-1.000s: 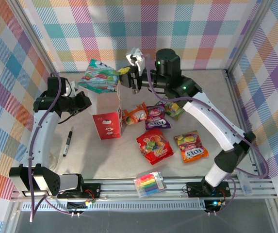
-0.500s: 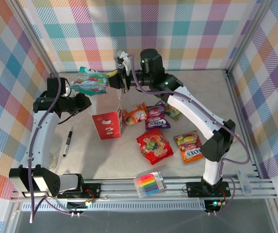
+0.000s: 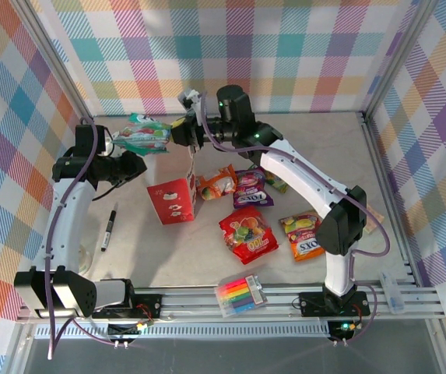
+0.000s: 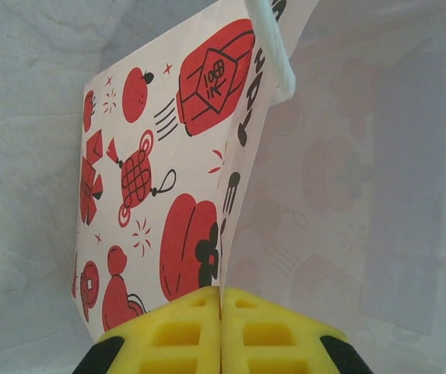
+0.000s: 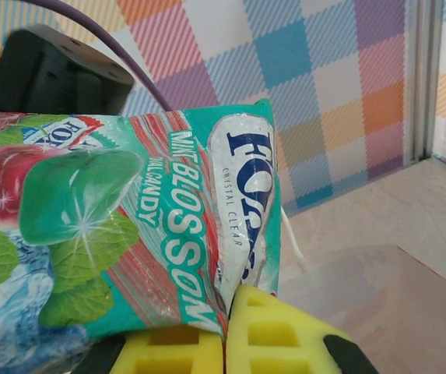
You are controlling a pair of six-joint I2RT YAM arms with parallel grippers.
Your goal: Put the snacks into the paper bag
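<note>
The pale grey tabletop [image 3: 324,148] sat inside bright checked walls [image 3: 300,47]. The right jaws were clenched on a shiny teal candy pouch [image 3: 141,132], held in the air near the top of the white-and-red paper bag [image 3: 174,201]. The bag stood on the tabletop, and the left jaws pinched its top edge. Five more shiny candy pouches [image 3: 247,234] lay on the tabletop to the right of the bag. A clear pack of rainbow markers [image 3: 240,294] lay by the front rail.

Pale table [image 3: 324,156], paper bag [image 3: 173,201] (upright), five pouches [image 3: 247,234], markers [image 3: 240,294], pen [image 3: 108,227]
</note>
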